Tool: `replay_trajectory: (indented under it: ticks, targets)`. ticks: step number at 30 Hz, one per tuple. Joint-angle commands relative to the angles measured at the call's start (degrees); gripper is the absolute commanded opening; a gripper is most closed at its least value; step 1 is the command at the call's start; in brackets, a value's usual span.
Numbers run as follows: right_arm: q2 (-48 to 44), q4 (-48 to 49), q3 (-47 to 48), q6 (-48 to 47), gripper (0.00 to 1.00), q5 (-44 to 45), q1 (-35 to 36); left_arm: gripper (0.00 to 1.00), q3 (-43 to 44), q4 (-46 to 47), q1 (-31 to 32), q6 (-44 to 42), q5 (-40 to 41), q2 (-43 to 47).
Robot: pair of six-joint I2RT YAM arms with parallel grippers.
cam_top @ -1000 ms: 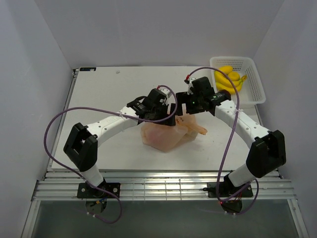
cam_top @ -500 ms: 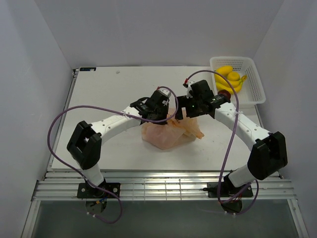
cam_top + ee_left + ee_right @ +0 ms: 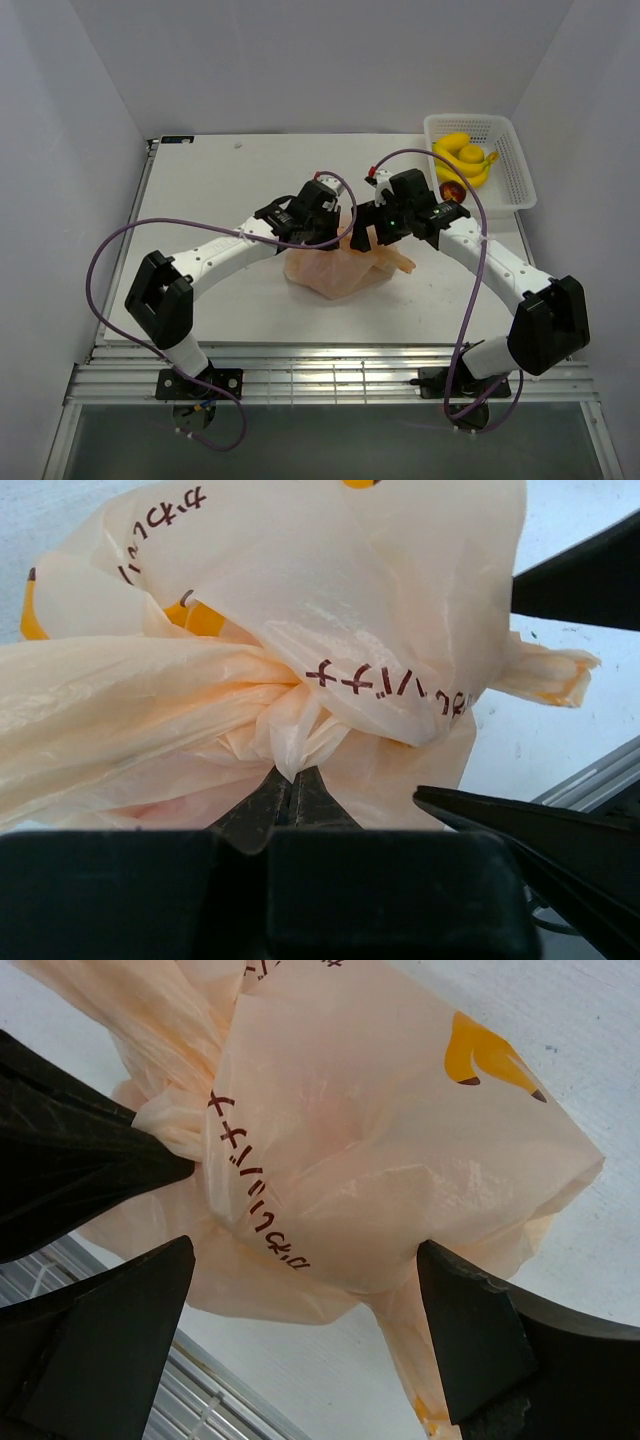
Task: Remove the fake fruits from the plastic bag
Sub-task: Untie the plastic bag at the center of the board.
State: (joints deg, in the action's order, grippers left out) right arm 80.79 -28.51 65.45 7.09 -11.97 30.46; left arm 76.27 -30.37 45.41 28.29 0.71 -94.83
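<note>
The plastic bag (image 3: 335,272) lies crumpled on the table between both arms, pale peach with banana prints and dark lettering. My left gripper (image 3: 340,236) is shut on a gathered fold of the bag (image 3: 300,600); in the left wrist view the fingertips (image 3: 290,777) meet on a pinch of film. My right gripper (image 3: 372,232) is open at the bag's right side. In the right wrist view its wide-apart jaws (image 3: 305,1250) straddle a bulge of the bag (image 3: 380,1160), and whether they touch it I cannot tell. The fake fruits I can see are in the basket at the back right.
A white lattice basket (image 3: 512,150) stands at the back right corner with a yellow banana bunch (image 3: 462,160) in it. A small dark red fruit (image 3: 452,190) sits at its near left corner. Walls close in on three sides.
My left gripper has gone from open to shut on the bag's fold. My right gripper has shifted closer to the bag, still open.
</note>
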Motion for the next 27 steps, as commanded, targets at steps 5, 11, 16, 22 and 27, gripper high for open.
replay_trajectory:
  ticks: [5,11,16,22,27]
  targets:
    - [2.44,4.25,1.26,1.52,0.78,1.86,0.13,0.0,-2.18,2.77,0.47,-0.17,-4.14,5.09]
    - [1.74,6.1,0.56,3.89,0.39,4.84,0.13,0.0,-3.06,3.21,0.38,-0.52,-5.02,5.79]
    - [2.0,6.01,0.64,4.16,0.08,5.11,0.13,0.0,-3.67,3.65,0.47,-0.78,-6.07,6.41]
    - [1.03,3.39,0.73,5.39,0.08,17.48,-0.83,0.0,-5.51,1.99,0.47,-1.31,-3.88,8.16]
    - [-0.46,-0.05,1.44,6.97,0.08,29.8,-6.54,0.0,-7.8,-2.67,0.38,0.35,5.5,10.53]
